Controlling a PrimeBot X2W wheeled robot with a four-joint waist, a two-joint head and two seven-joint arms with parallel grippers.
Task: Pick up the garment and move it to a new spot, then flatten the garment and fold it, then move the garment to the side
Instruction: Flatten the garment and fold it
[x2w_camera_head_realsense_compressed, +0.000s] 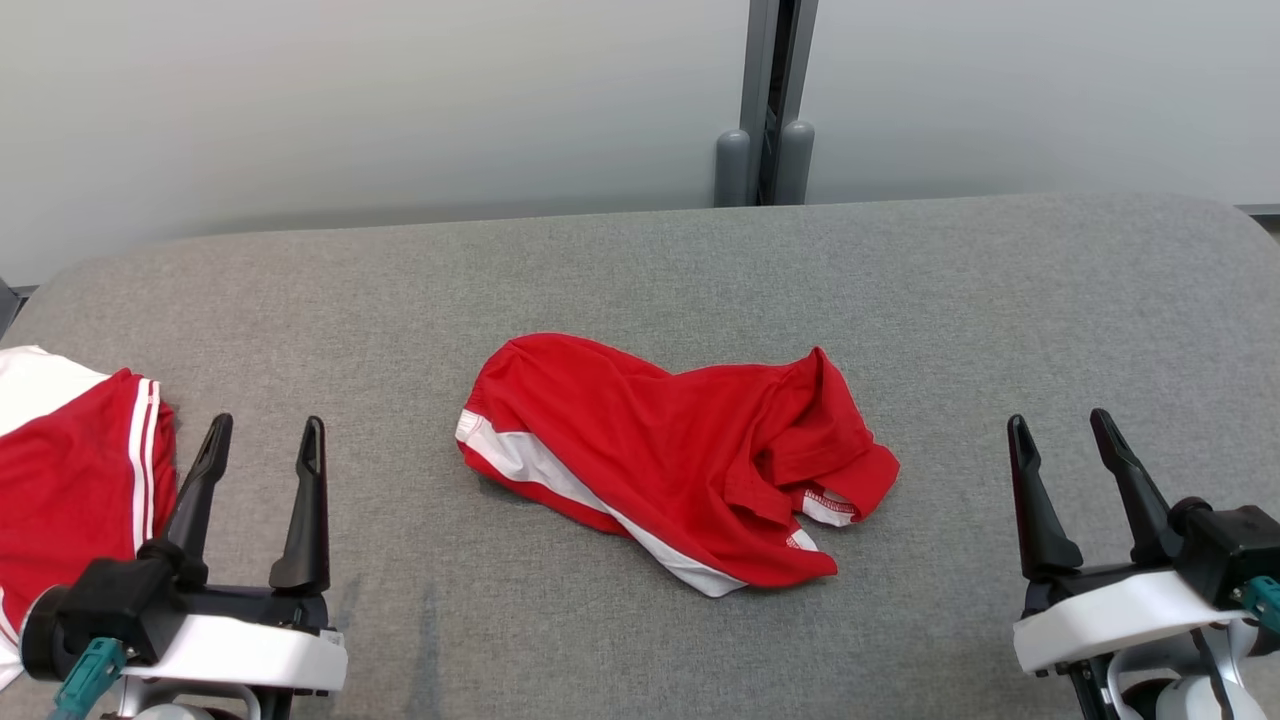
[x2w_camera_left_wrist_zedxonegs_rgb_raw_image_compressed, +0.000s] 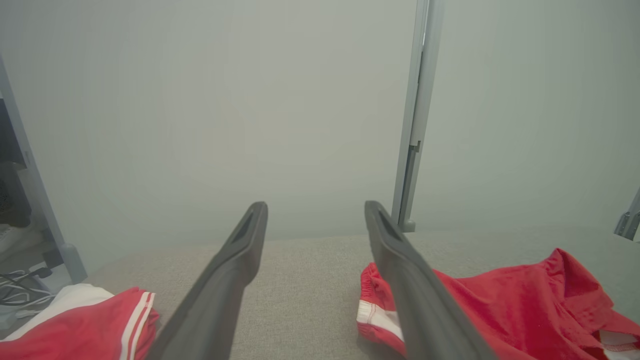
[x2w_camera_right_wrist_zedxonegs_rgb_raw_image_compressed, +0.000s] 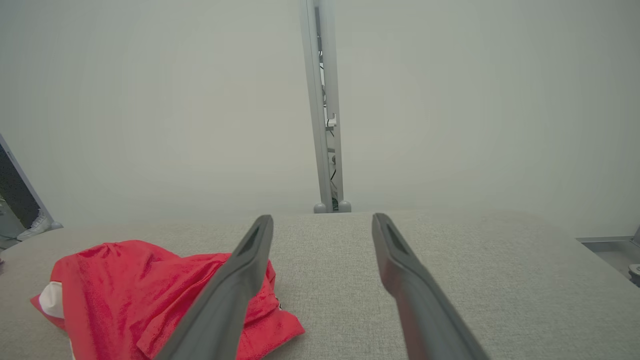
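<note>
The garment (x2w_camera_head_realsense_compressed: 670, 460) lies crumpled near the middle of the grey tabletop (x2w_camera_head_realsense_compressed: 900, 280), a little closer to the near edge than to the far one. It is bright red, of thin, slightly shiny cloth, and looks like a pair of sports shorts. A white band runs along its near-left side, starting from a gathered hem at the left end and slanting down toward the near edge. The left half lies fairly smooth. The right half is bunched and folded over on itself, with a raised ridge at the far right, a turned-over flap, and a little white lining with red stitching showing at the near-right corner.

The left gripper (x2w_camera_head_realsense_compressed: 268, 425) hovers near the near-left corner of the tabletop, its two dark fingers spread wide with nothing between them. The right gripper (x2w_camera_head_realsense_compressed: 1059, 418) hovers near the near-right corner, likewise spread wide and empty. Both are well apart from the garment, one on either side.

A second garment (x2w_camera_head_realsense_compressed: 70, 460), red with a white panel and thin white stripes, lies at the left edge of the tabletop, just beside the left gripper.
</note>
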